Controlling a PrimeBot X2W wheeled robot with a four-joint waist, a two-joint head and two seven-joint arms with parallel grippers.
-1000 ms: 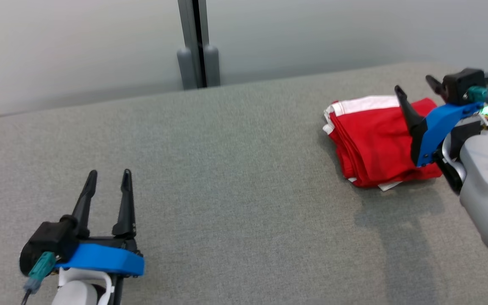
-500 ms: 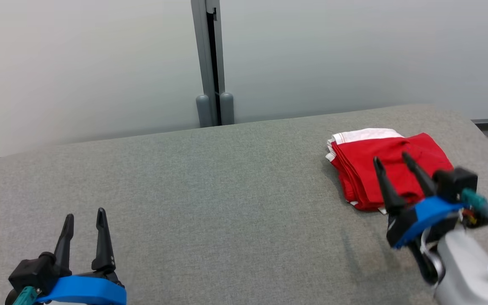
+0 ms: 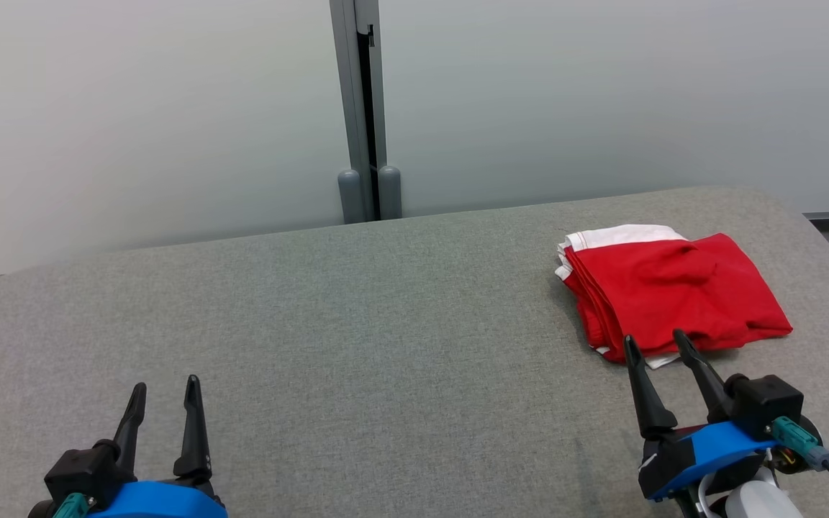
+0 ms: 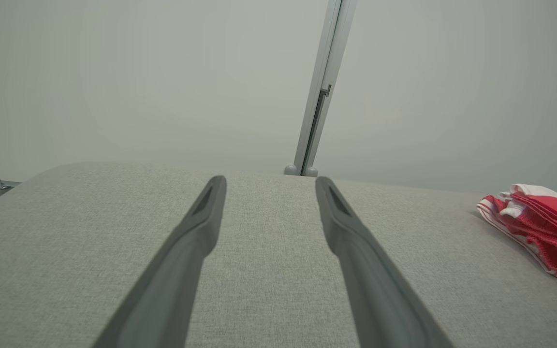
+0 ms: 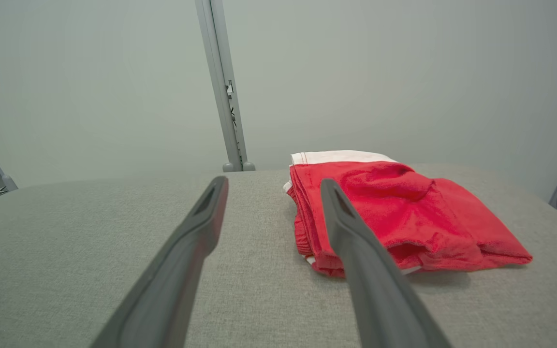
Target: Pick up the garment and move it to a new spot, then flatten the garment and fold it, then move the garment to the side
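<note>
The garment (image 3: 666,291) is red with a white band, folded into a flat stack at the right side of the grey table (image 3: 357,345). It also lies at the right edge of the left wrist view (image 4: 544,227) and just past my fingers in the right wrist view (image 5: 394,212). My right gripper (image 3: 655,342) hovers open at the lower right, its tips just short of the garment's near edge, nothing between them. Far from the garment, my left gripper (image 3: 164,385) stands open and empty at the lower left.
A pale wall with a grey vertical post (image 3: 364,108) rises behind the table's far edge. The table's rounded right end (image 3: 810,237) falls off just beyond the garment. Bare grey cloth stretches between the two grippers.
The head camera tilted up, showing more wall. My right gripper drew back from over the garment to the lower right. The garment lies as before.
</note>
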